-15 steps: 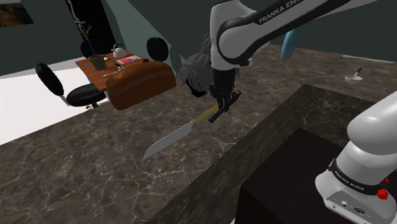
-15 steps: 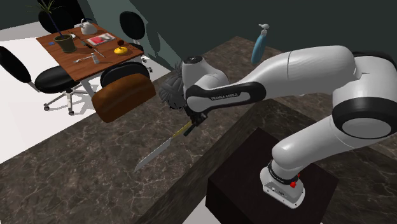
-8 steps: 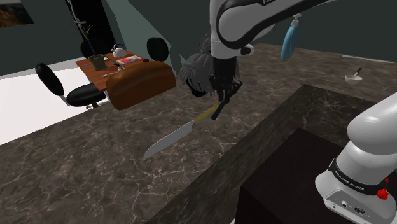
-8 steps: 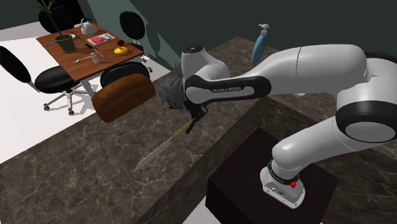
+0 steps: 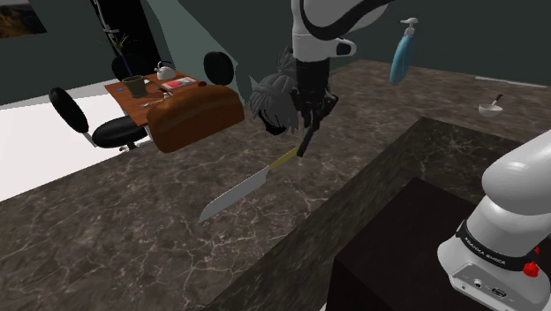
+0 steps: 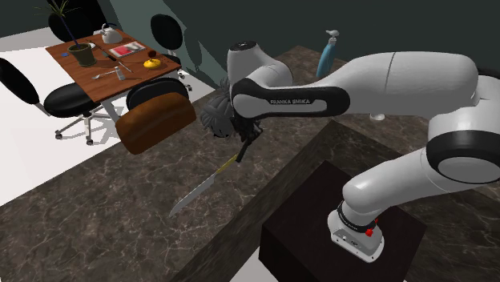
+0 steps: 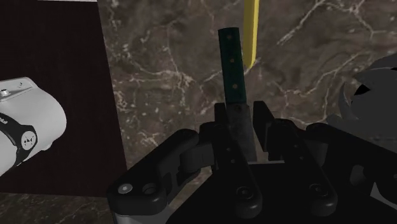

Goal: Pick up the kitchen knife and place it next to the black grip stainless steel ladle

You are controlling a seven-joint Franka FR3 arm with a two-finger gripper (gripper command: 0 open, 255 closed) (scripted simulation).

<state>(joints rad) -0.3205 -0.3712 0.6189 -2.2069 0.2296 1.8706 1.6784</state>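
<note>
One knife [image 5: 234,194] has a silver blade and a yellowish handle, another has a dark green riveted handle [image 7: 230,63]. The yellow-handled one slants across the dark marble counter [image 5: 106,238], tip toward the shoulder view's lower left, and shows as well in the second exterior view [image 6: 196,192]. My gripper [image 5: 302,150] [image 6: 243,152] [image 7: 242,111] is lifting the green-handled one, fingers on its blade just by the handle. A small ladle-like thing [image 5: 490,107], pale bowl with a short dark grip, lies far off at the shoulder view's right.
A brown loaf-shaped object [image 5: 194,115] and a dark grey spiky thing [image 5: 269,102] sit just behind the yellow-handled knife. A blue spray bottle [image 5: 402,53] stands farther back. The black stand [image 5: 397,247] sits in front of the counter's edge. A wooden table with black chairs [image 6: 104,60] is beyond the counter.
The arm's upper links and the hand have swung upward, so the hand stands steeper over the yellow handle. The yellow-handled knife's blade shows at the same spot in both outside views.
</note>
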